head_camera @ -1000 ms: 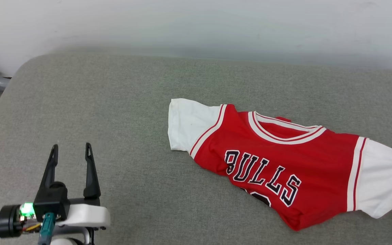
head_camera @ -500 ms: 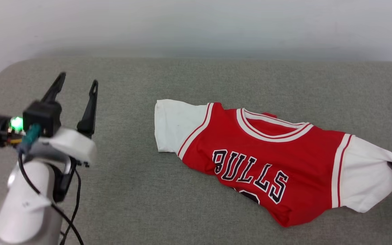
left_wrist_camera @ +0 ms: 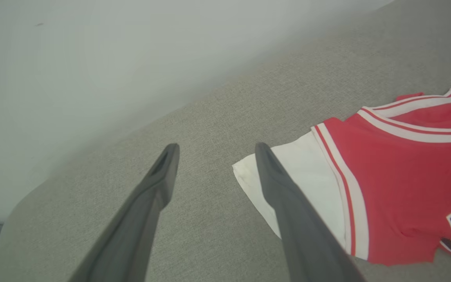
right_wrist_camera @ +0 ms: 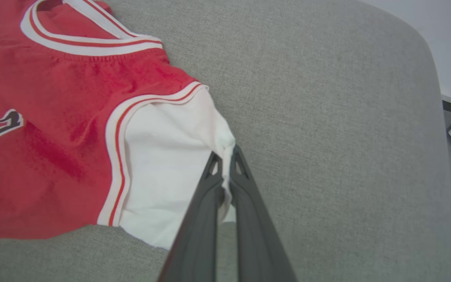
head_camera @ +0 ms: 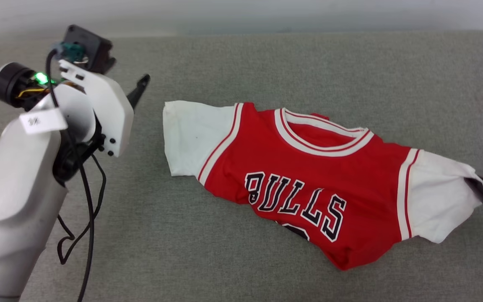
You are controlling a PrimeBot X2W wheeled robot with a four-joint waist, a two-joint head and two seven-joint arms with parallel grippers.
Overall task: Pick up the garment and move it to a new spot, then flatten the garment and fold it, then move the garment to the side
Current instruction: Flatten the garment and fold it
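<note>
One shirt [head_camera: 308, 167], two grippers. Nearest, far right: right gripper [right_wrist_camera: 225, 160] pinched tight on a white sleeve [right_wrist_camera: 163, 164] edge. Middle: shirt face up on grey pad [head_camera: 266, 63]. Farther left: left gripper [left_wrist_camera: 213, 150] wide open, empty, just beside the other sleeve. Bare pad all round, wall [left_wrist_camera: 53, 58] behind.

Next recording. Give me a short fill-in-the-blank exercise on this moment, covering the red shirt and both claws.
1. The right claw is shut on the white ____ of the garment.
2. The left claw stands ____ beside the garment, with nothing between its fingers.
3. The black letters on the garment's red front spell ____.

Missing words: sleeve; open; BULLS
</note>
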